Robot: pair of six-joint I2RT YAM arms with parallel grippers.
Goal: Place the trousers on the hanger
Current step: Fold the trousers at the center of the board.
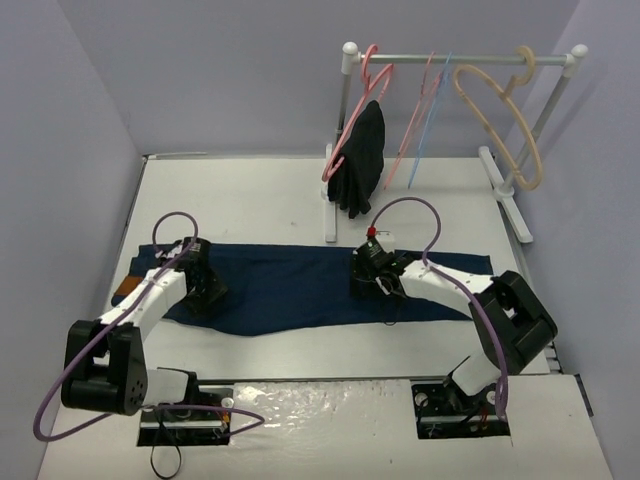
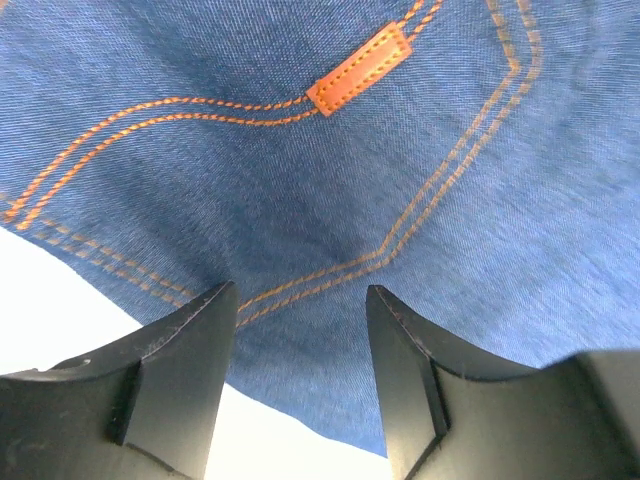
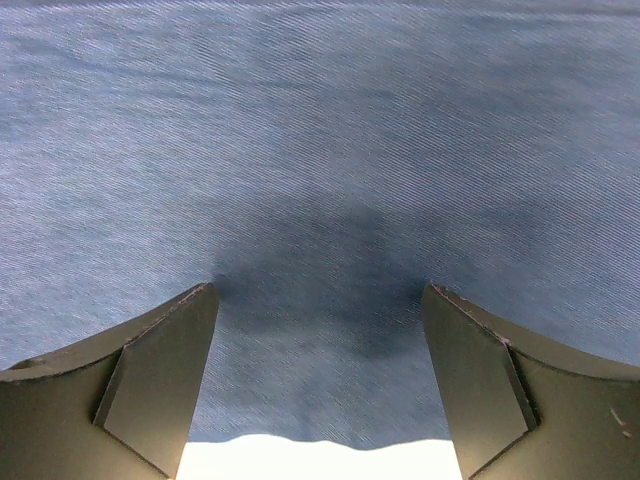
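The trousers [image 1: 300, 285], dark blue denim, lie flat across the table with the waistband end at the left. My left gripper [image 1: 205, 288] is down on that end and open. Its wrist view shows its fingertips [image 2: 215, 300] apart over a stitched pocket of the trousers [image 2: 330, 200], close to the near edge of the cloth. My right gripper [image 1: 366, 275] stands open on the leg part. Its fingertips [image 3: 205, 300] touch plain denim of the trousers [image 3: 320, 150] just inside the near edge. The hanger [image 1: 432, 110], thin and light blue, hangs on the rack at the back.
A white rack [image 1: 460, 58] stands at the back right. It carries pink hangers [image 1: 372, 80], one with a black garment [image 1: 362, 160], and a thick beige hanger [image 1: 505, 115]. Rack feet [image 1: 510, 205] rest on the table. A brown patch [image 1: 128, 290] marks the waistband.
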